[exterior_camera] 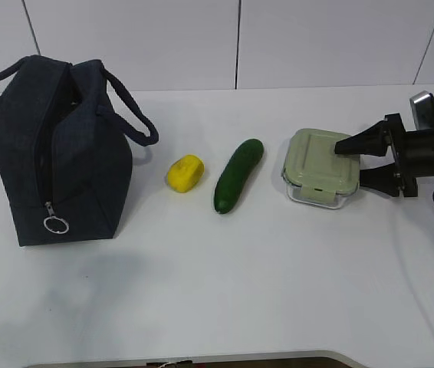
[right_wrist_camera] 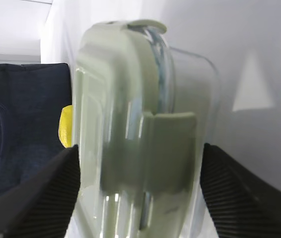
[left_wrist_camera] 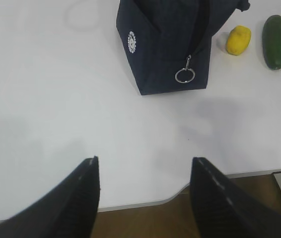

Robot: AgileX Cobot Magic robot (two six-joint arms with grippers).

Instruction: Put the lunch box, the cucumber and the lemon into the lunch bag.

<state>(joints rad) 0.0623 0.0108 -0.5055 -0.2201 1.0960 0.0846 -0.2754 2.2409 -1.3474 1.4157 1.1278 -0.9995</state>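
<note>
Four task things sit in a loose row on a plain white table (exterior_camera: pixel 217 291), which is backed by pale wall panels with thin dark seams; below the table's near edge the left wrist view shows brownish floor. At the left stands the lunch bag (exterior_camera: pixel 56 153), a boxy dark navy fabric bag with two padded loop handles, its zipper running down the facing end to a silver ring pull (exterior_camera: pixel 56 225). Just right of it lies the lemon (exterior_camera: pixel 185 173), small, bright yellow and blocky, and beside that the cucumber (exterior_camera: pixel 238 175), dark green, smooth and slightly curved, lying at a slant. Further right rests the lunch box (exterior_camera: pixel 320 176), a square clear glass container with rounded corners and a pale green snap-lock lid. The right gripper (exterior_camera: pixel 363 162) reaches in from the right with its jaws spread wide, one black finger above the box's edge and one below, straddling the lid side; whether the pads press on it I cannot tell. The left gripper (left_wrist_camera: pixel 145 198) hangs over the near table edge, jaws apart and holding nothing
</note>
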